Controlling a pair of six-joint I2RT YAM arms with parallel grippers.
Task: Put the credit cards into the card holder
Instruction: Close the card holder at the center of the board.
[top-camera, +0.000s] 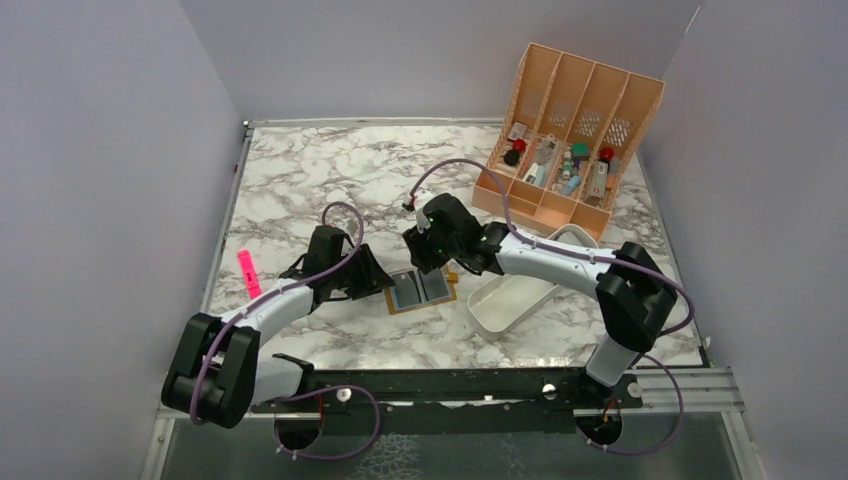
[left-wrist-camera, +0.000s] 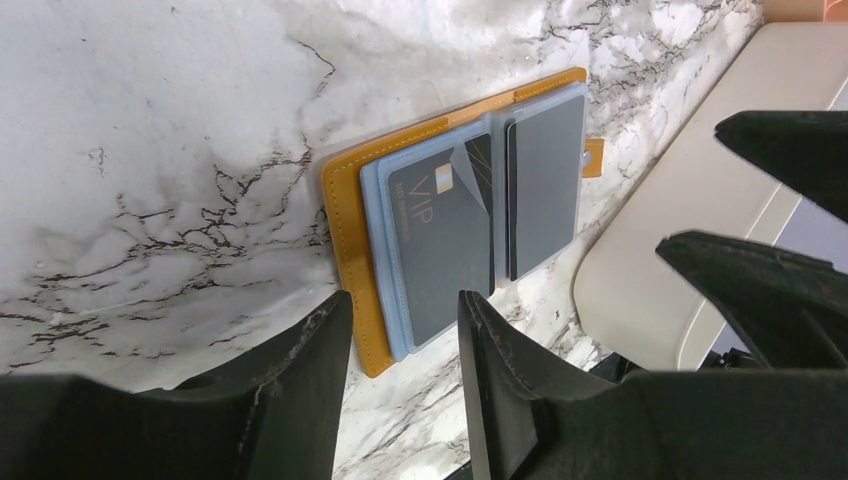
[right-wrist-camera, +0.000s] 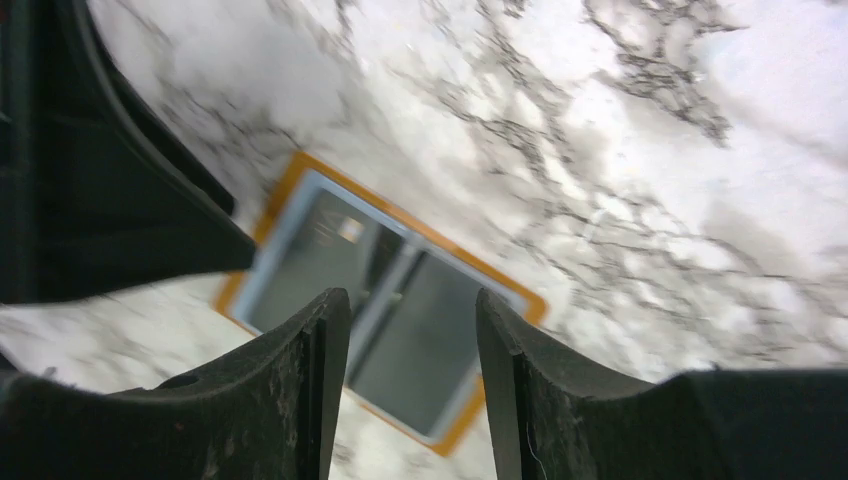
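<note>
While the card holder lies open flat on the marble table, two credit cards in its clear pockets, white tray just beside, my left gripper and right gripper hover above it, jaws parted, gripping nothing.

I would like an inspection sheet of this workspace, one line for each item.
Surface: marble table, white with grey veins.
Job's things: wallet lies open and flat; two cards sit in its blue sleeves, one each side.
Clutter: peach organiser far right, white tray beside the wallet, pink marker at the left.
Grippers: left gripper and right gripper both open at the wallet, holding nothing.
Cables: purple cables run along both arms.
Surroundings: plain grey walls.
</note>
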